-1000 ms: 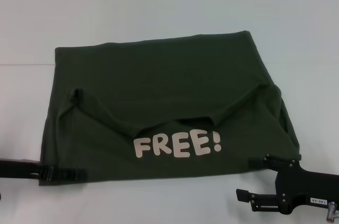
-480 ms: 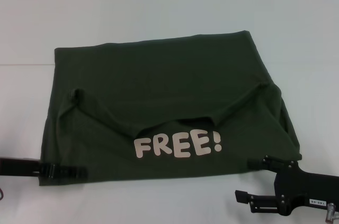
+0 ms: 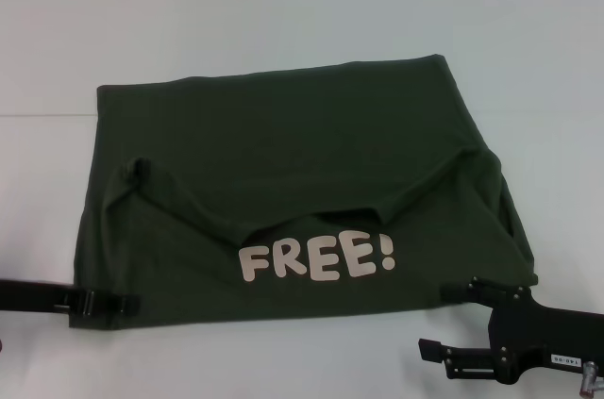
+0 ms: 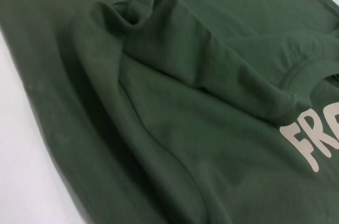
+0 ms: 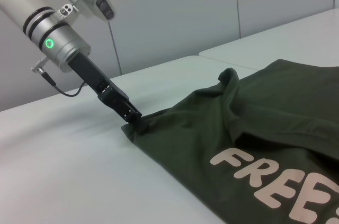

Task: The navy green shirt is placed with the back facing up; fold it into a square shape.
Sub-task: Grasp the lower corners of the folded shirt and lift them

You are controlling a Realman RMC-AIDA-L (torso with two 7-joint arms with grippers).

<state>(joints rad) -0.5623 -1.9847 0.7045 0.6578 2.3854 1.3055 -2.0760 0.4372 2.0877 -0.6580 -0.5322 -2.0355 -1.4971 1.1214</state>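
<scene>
**A:** Where did the navy green shirt (image 3: 302, 201) lie?

**B:** Spread across the middle of the white bench (image 3: 283, 3), already doubled once: its near half was turned over, so the pink "FREE!" lettering (image 3: 316, 257) showed towards the near edge.

**B:** And the claws?

**A:** The left gripper (image 3: 118, 305) sat at the shirt's near-left corner, fingers closing on the cloth there. The right gripper (image 3: 462, 288) met the near-right corner, but it was still open, not gripping.

**B:** How should the fold have gone?

**A:** Probably both corners needed a firm pinch, then an even lift towards the far edge, keeping the hem taut so the sleeve ridges (image 4: 175, 38) flattened.
</scene>
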